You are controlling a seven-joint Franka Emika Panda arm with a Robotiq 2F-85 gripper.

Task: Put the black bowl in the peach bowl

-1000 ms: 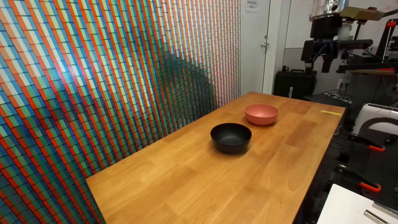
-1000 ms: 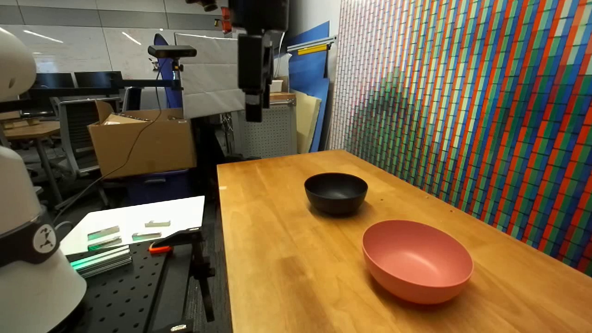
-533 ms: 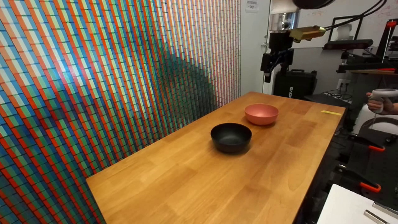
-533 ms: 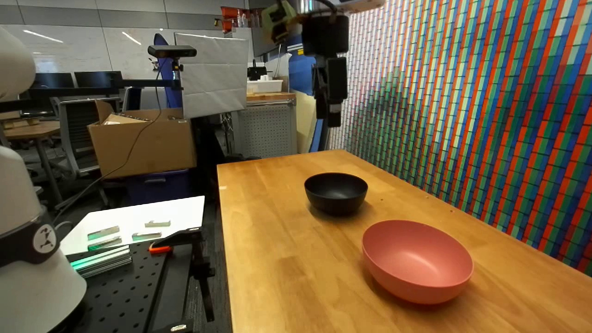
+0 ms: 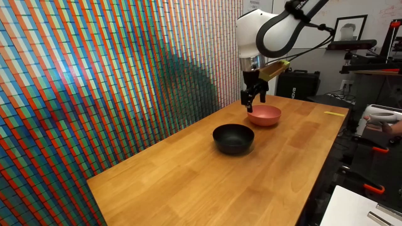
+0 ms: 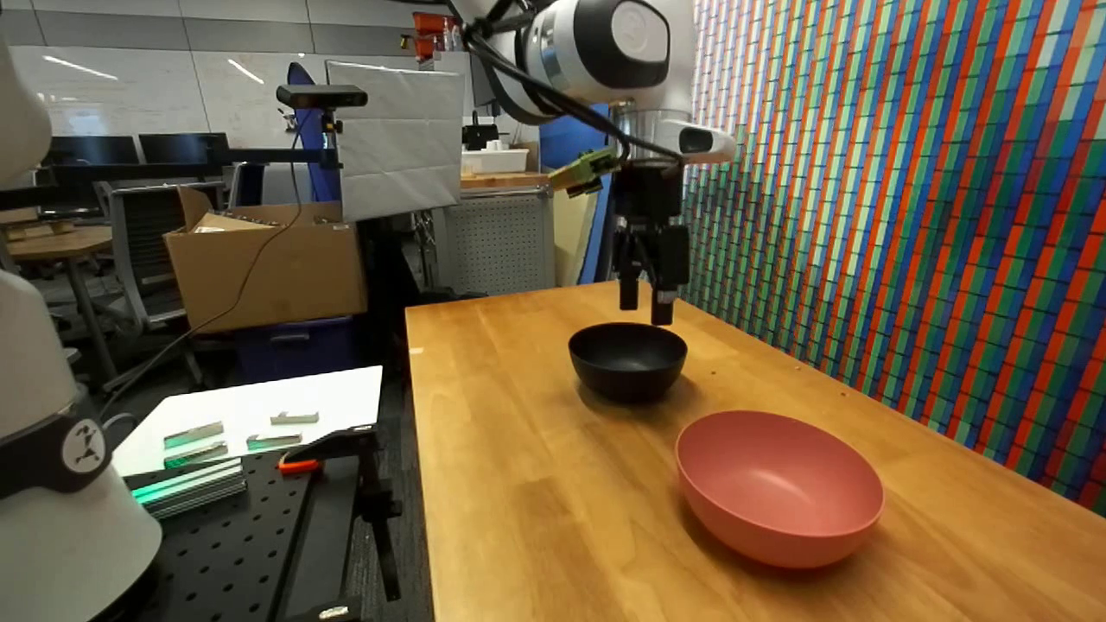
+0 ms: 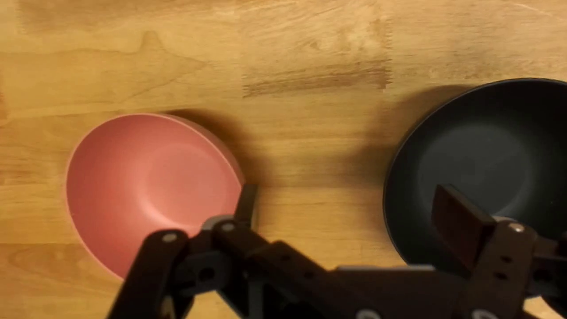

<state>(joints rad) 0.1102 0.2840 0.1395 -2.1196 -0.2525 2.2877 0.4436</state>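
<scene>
The black bowl (image 5: 233, 139) stands upright on the wooden table in both exterior views (image 6: 628, 367), and it is cut off at the right edge of the wrist view (image 7: 474, 155). The peach bowl (image 5: 266, 116) stands upright a short way from it; it also shows in the exterior view (image 6: 782, 492) and at the left of the wrist view (image 7: 168, 177). Both bowls look empty. My gripper (image 5: 256, 105) is open and empty above the table. In the wrist view (image 7: 347, 190) one finger overlaps the black bowl, the other the peach bowl's rim. The fingers touch neither bowl (image 6: 645, 311).
The wooden table (image 5: 188, 188) runs along a colourful tiled wall (image 5: 103, 78). A white board (image 6: 259, 415) with metal pieces lies beside the table. A camera (image 6: 321, 95) stands on a mount. A hand with a white controller (image 5: 383, 117) shows at the edge.
My gripper has swung in over the table and come down from high up to just above bowl height, between the bowls. It stays open. Both bowls have not moved.
</scene>
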